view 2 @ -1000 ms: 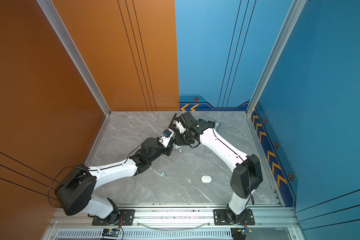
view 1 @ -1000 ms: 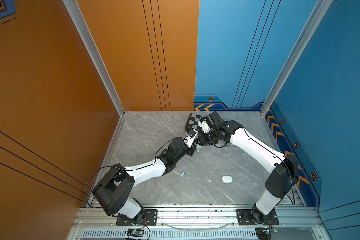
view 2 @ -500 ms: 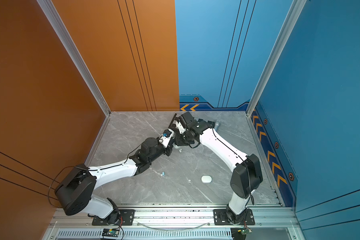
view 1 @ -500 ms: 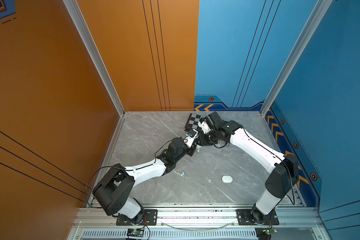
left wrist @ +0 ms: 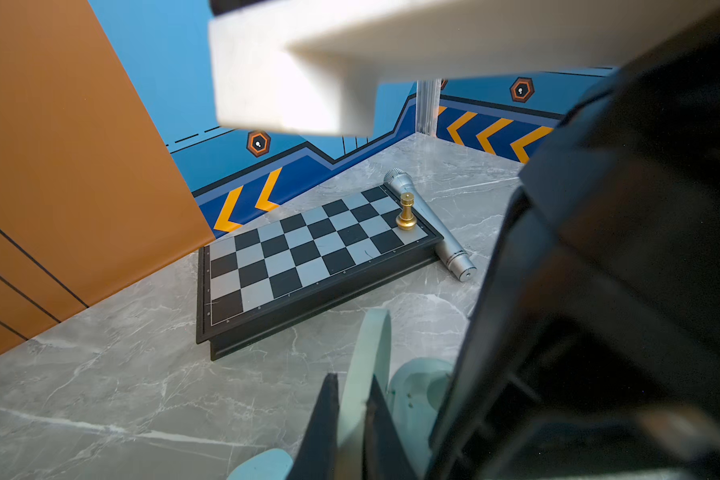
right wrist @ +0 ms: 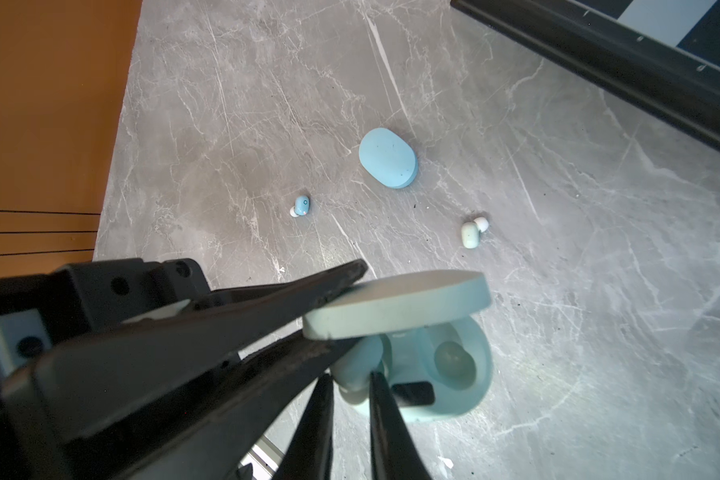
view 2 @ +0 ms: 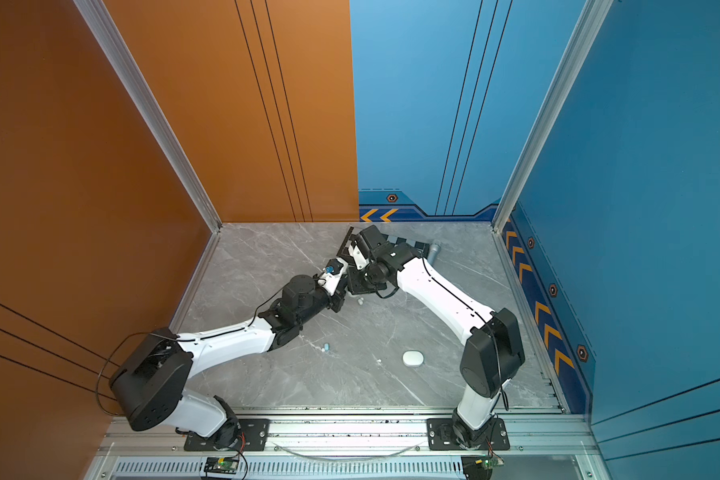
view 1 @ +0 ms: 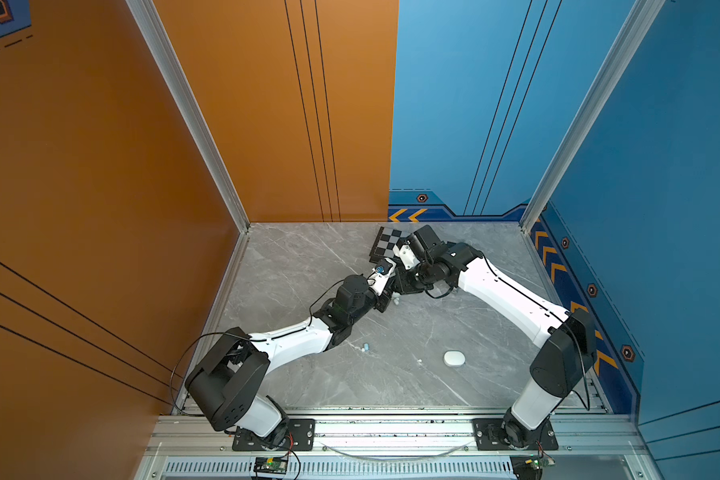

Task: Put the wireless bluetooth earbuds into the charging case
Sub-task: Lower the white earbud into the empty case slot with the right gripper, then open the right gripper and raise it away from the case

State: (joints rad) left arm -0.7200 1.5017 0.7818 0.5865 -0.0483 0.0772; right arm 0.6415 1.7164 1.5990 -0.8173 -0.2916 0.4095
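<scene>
I am clamping my left gripper (left wrist: 352, 380) shut on the raised lid (right wrist: 395, 305) of the mint charging case (right wrist: 454, 374). The lid's edge is sitting between 2 fingers that are pressing on both its faces, so the case is hanging open above the grey table (right wrist: 599, 332).

I am pinching a mint earbud (right wrist: 356, 365) with my right gripper (right wrist: 351, 376), its 2 fingertips nearly together with only the bud between them. The bud is hanging at the case's near socket, touching or just above its rim; I cannot tell whether it is seated. In both top views the 2 grippers are meeting beside the chessboard (view 1: 385, 245), too small there to show the grip.

1 light blue earbud (right wrist: 301, 205) and 1 whitish earbud (right wrist: 472, 232) are lying loose on the table, well apart, with a closed light blue case (right wrist: 387, 158) lying near them. A white case (view 1: 454, 358) is lying nearer the right arm's base. A gold chess piece (left wrist: 406, 212) is standing on a corner of the chessboard, and a silver microphone (left wrist: 429, 224) is lying against the board's edge.
</scene>
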